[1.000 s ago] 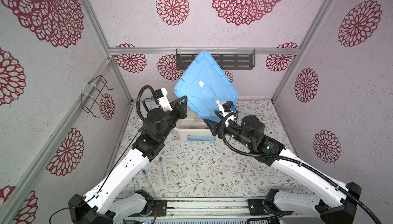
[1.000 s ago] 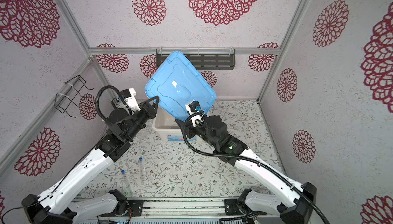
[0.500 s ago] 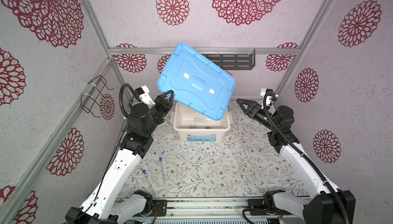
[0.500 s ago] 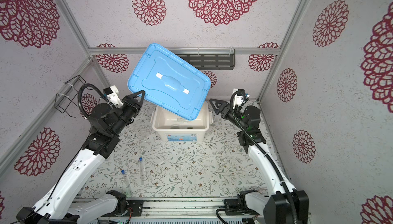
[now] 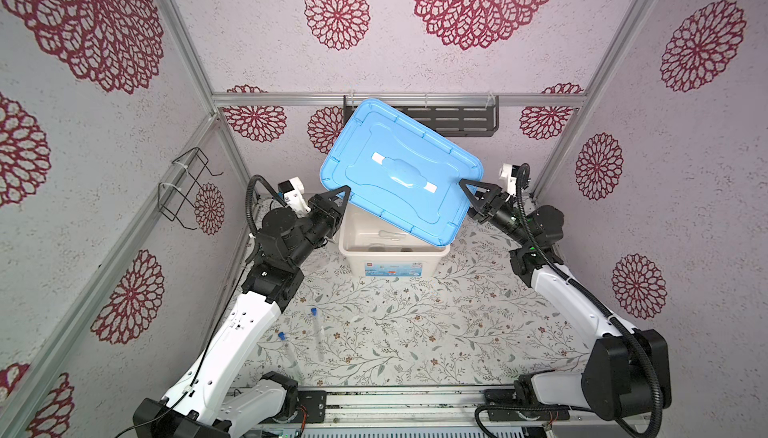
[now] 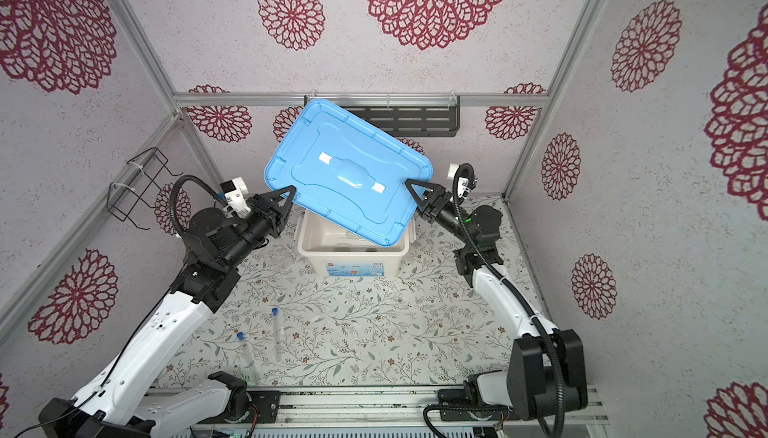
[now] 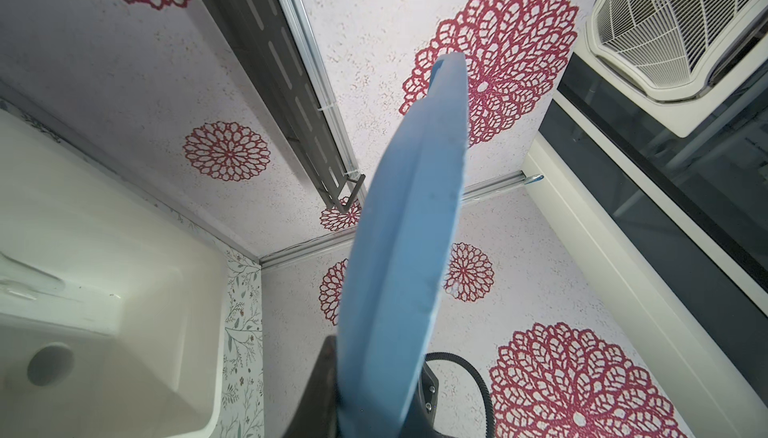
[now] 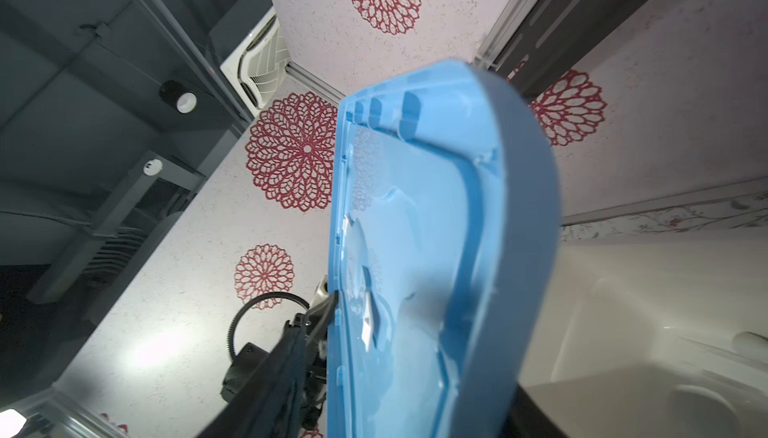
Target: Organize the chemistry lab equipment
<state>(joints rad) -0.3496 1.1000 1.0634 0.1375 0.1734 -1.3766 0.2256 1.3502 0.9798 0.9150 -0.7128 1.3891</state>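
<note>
White bin [image 5: 356, 264] front label [image 5: 392, 270]: blue picture, red mark, lettering illegible.

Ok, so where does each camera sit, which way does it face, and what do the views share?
Both top views: high above the arm bases, looking down at floral table, white bin and blue lid; both arms show.
Left wrist: behind the left gripper, tilted up along the lid's edge; its fingers show.
Right wrist: behind the right gripper, tilted up along the lid's face; the left gripper shows at its far edge.
Shared: all see lid and bin.
</note>
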